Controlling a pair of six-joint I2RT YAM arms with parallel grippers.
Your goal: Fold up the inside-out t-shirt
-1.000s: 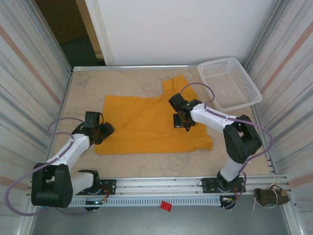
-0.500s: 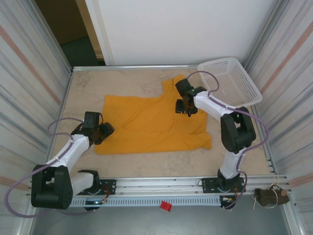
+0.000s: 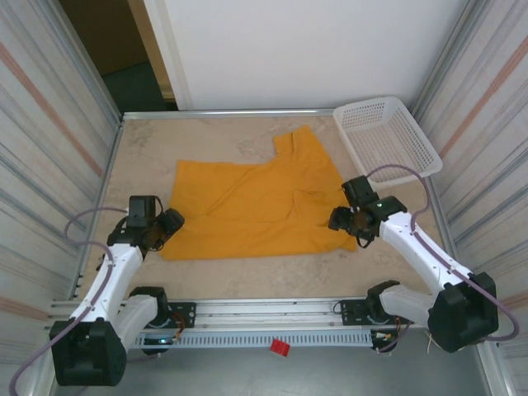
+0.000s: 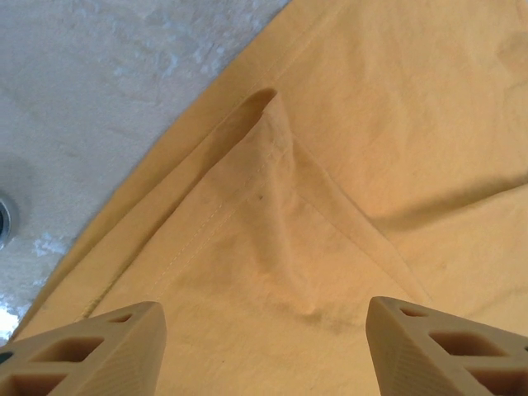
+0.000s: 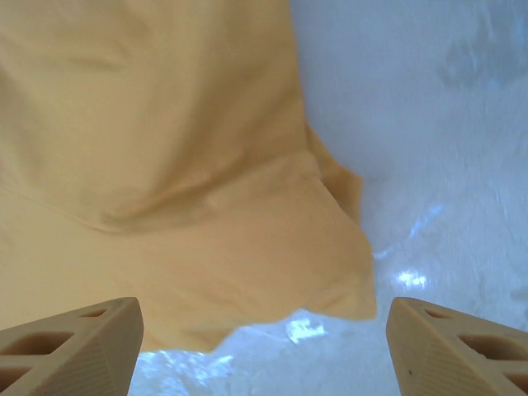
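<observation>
Fingers, state: right fingers [image 5: 73, 345] apart, nothing between them; left fingers [image 4: 433, 351] apart too, empty.
Right arm, change: a second ago it was pinched shut over the middle of the t-shirt [image 3: 256, 206]; now it has let go and pulled back to the near right corner.
Left arm, change: drawn slightly nearer, over the near left corner.
T-shirt, position: spread flat mid-surface [image 3: 247, 276], one sleeve toward the far edge; outline hardly altered.
Meaning: smoothing looks finished, no fold made yet.
Next: likely pinch both near corners.
</observation>
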